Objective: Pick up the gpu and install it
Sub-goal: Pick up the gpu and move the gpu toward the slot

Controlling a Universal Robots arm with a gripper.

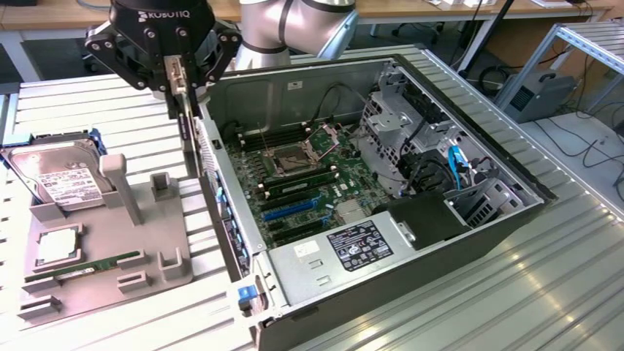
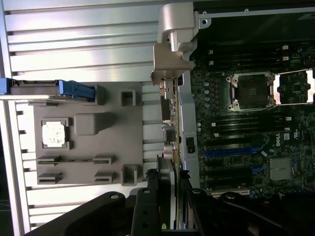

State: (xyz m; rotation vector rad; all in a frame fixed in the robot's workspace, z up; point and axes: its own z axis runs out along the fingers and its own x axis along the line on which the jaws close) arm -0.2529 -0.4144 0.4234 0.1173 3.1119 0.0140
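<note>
The gripper [image 1: 181,86] hangs at the far left of the exterior view, above the left wall of the open computer case [image 1: 283,88]. Its jaws are closed partway onto the top edge of the gpu [image 1: 193,142] and carry it. The card hangs on edge below the fingers, thin and dark, and runs down along the top of that case wall. It sits so close to the wall that I cannot tell whether the two touch. In the wrist view the fingers [image 2: 147,206] sit on either side of the card's edge, and its pale metal bracket [image 2: 173,54] is at the end away from the gripper.

Inside the case the motherboard [image 1: 322,186] lies flat. The CPU socket [image 1: 289,157] is open toward the far side, and the blue expansion slots [image 1: 292,210] are nearer the camera with nothing in them. A power supply [image 1: 312,259] with a dark label fills the near corner of the case.

To the exterior view's left of the case, a grey fixture tray [image 1: 98,281] rests on the ribbed aluminium table [image 1: 507,292]. At the tray's far end a hard drive [image 1: 63,183] with a white label leans in its holder. A square processor chip [image 1: 58,245] lies nearer the camera, and a green memory stick [image 1: 83,267] lies just in front of it. The tray's upright posts near the case hold nothing.
</note>
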